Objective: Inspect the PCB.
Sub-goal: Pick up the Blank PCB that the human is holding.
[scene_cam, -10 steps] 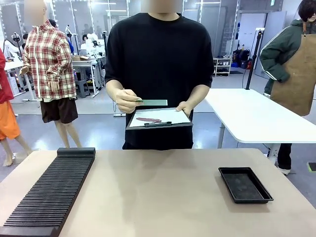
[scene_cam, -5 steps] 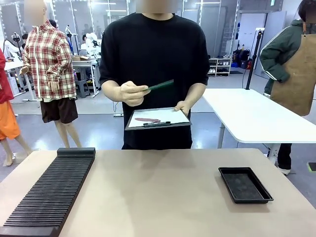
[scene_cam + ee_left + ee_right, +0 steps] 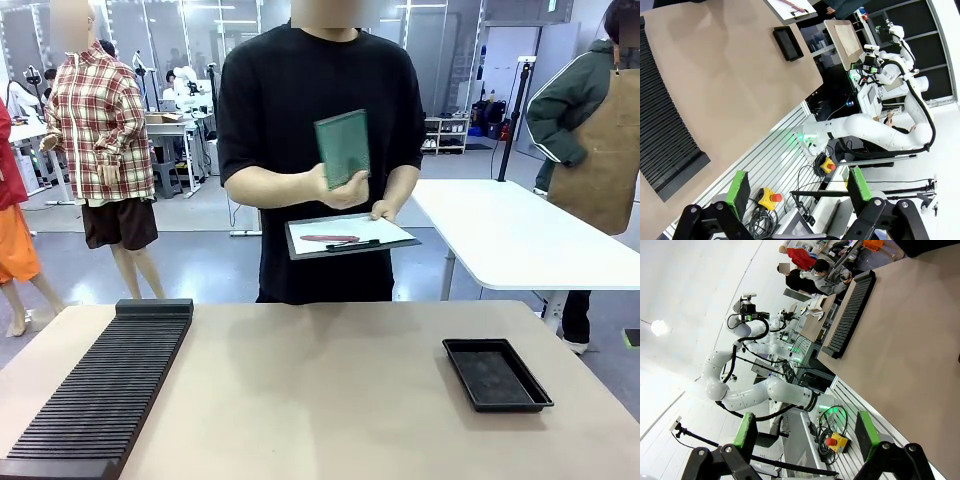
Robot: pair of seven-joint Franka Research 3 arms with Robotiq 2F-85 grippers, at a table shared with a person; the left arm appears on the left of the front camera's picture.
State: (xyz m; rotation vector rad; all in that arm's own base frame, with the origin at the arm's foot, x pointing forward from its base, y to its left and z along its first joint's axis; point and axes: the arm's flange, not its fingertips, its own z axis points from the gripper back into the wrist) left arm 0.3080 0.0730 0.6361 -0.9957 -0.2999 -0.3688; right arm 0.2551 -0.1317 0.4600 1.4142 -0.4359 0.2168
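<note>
Across the table point(image 3: 320, 390), a person's hand point(image 3: 335, 190) is clamped on the green PCB point(image 3: 342, 148), holding it upright at chest height above a clipboard point(image 3: 352, 235). The inspection itself seems under way. The left gripper point(image 3: 797, 186) and right gripper point(image 3: 805, 434) hang back, fingers apart, empty. Next the board probably needs a verdict and a steady handover or set-down
</note>
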